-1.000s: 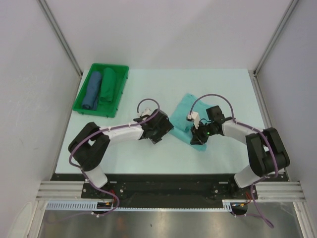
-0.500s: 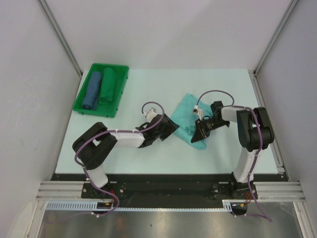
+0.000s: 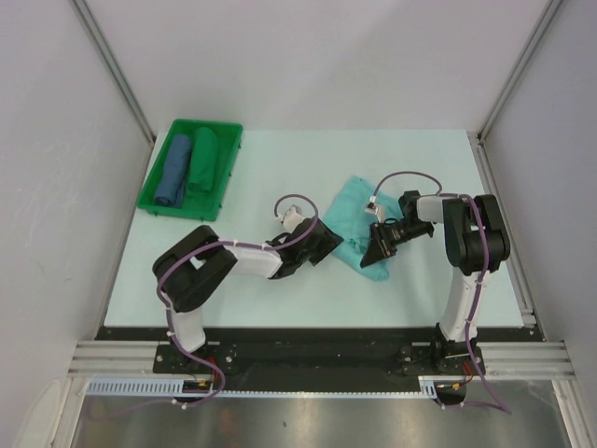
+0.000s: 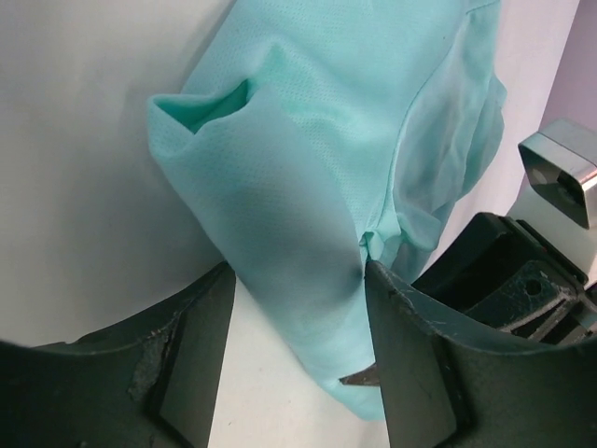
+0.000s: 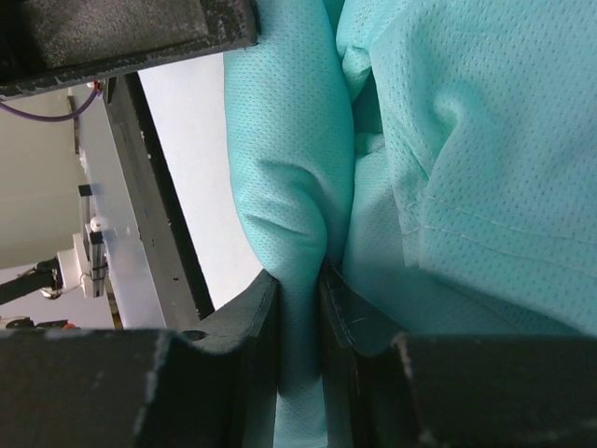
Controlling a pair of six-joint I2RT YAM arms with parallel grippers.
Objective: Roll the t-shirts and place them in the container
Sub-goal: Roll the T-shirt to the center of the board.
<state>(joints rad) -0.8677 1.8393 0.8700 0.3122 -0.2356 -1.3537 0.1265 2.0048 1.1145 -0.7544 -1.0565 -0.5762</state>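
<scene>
A light mint-turquoise t-shirt [image 3: 347, 217] lies crumpled in the middle of the table. My left gripper [image 3: 324, 241] is at its left edge. In the left wrist view [image 4: 298, 273] the jaws stand open with a fold of the shirt [image 4: 308, 159] between them. My right gripper [image 3: 378, 246] is at the shirt's near right corner. In the right wrist view [image 5: 298, 276] it is shut on a narrow fold of the shirt [image 5: 289, 140]. A rolled blue t-shirt [image 3: 174, 170] and a rolled dark green t-shirt [image 3: 202, 161] lie side by side in the tray.
A green plastic tray [image 3: 153, 200] stands at the table's far left. The right gripper's dark body [image 4: 522, 280] shows close beside the left fingers. Grey walls enclose the table on the left, back and right.
My left gripper has reached right, up to the shirt's left edge. My right arm's elbow has swung back and up while its gripper stays on the shirt's near corner.
</scene>
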